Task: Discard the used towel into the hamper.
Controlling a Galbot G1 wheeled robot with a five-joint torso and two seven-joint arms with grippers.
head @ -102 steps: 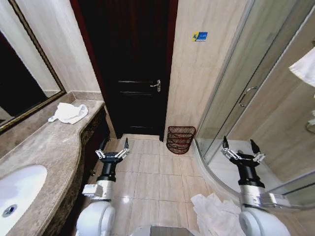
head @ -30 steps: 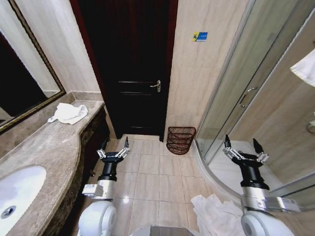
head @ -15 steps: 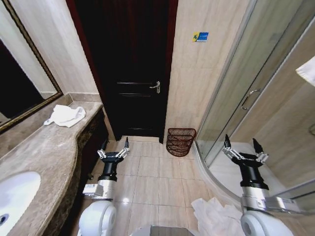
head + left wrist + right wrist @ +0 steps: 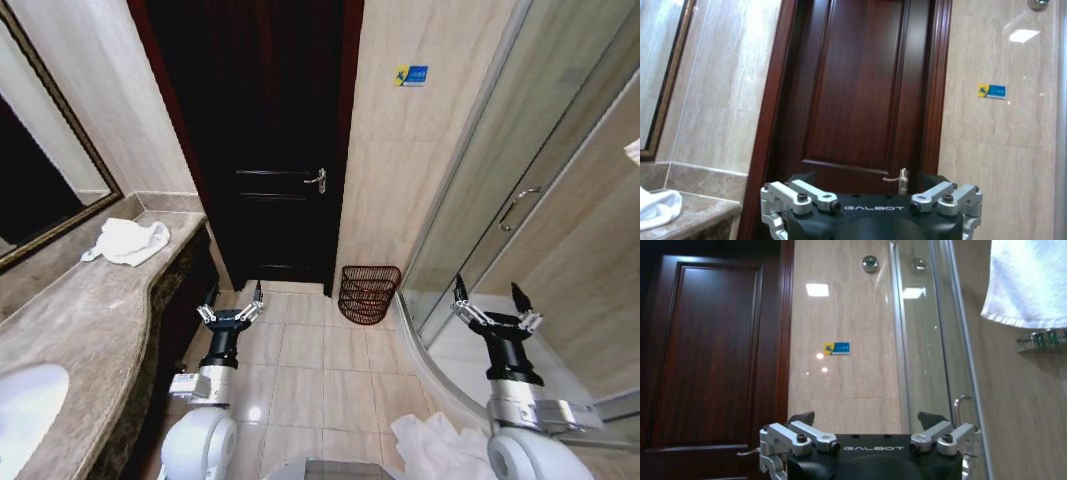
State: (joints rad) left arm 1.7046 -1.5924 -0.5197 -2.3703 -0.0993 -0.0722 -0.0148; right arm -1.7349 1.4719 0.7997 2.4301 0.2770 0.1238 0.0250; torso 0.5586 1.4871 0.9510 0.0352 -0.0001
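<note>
Task status: not started, as judged from the present layout. No towel is held and nothing is visible inside the hamper [image 4: 368, 293].

Hamper: stands on the floor at centre frame of the head view, against the tiled wall, just right of the dark door [image 4: 270, 150] and beside the shower glass [image 4: 520, 200].

Towels: one crumpled white towel [image 4: 126, 241] lies on the worktop [image 4: 90, 330] at left of frame, below the mirror. A second white heap [image 4: 440, 447] lies on the floor at lower right, near the robot base. Which one is the used towel cannot be told.

Left gripper [image 4: 231, 301]: raised at lower-left centre, fingers spread wide, empty, well apart from both towels.

Right gripper [image 4: 491, 305]: raised at lower right, in front of the shower, fingers spread wide, empty.

Remaining: reach a towel, grasp it, carry it to the hamper, release it inside.
</note>
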